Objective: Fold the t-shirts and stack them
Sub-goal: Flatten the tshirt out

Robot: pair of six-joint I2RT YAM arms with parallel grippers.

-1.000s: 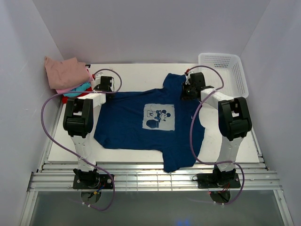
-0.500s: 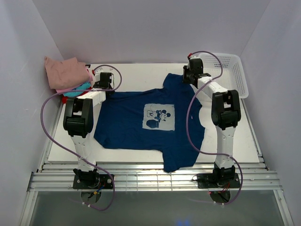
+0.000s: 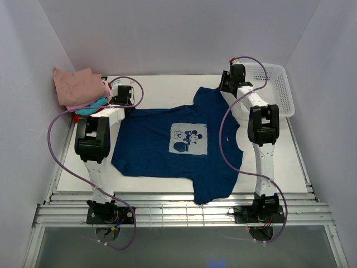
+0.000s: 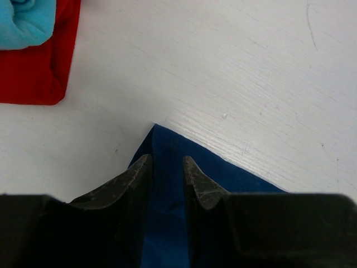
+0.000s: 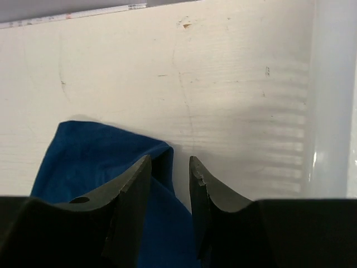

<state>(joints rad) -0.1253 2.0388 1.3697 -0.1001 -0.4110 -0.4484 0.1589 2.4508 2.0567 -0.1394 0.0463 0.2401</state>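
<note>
A navy blue t-shirt (image 3: 167, 145) with a pale cartoon-mouse print lies spread flat in the middle of the table. My left gripper (image 3: 124, 96) is low over its far left corner (image 4: 167, 145). Its jaws (image 4: 166, 159) are open and straddle the blue cloth without pinching it. My right gripper (image 3: 227, 85) is at the far sleeve (image 5: 100, 151). It (image 5: 170, 159) is open, its left finger over the sleeve's folded edge and its right finger over bare table. Folded dusty-pink (image 3: 78, 85), teal (image 4: 25, 22) and red (image 4: 33, 72) t-shirts are stacked at the far left.
A white mesh basket (image 3: 276, 84) stands at the far right corner, and its wall (image 5: 334, 111) is just right of my right gripper. White walls close in the table on three sides. Purple cables loop beside both arms.
My right gripper has let go of the far sleeve, opened, and reached further back toward the basket. The left gripper has stayed at the corner, its jaws a little narrower.
</note>
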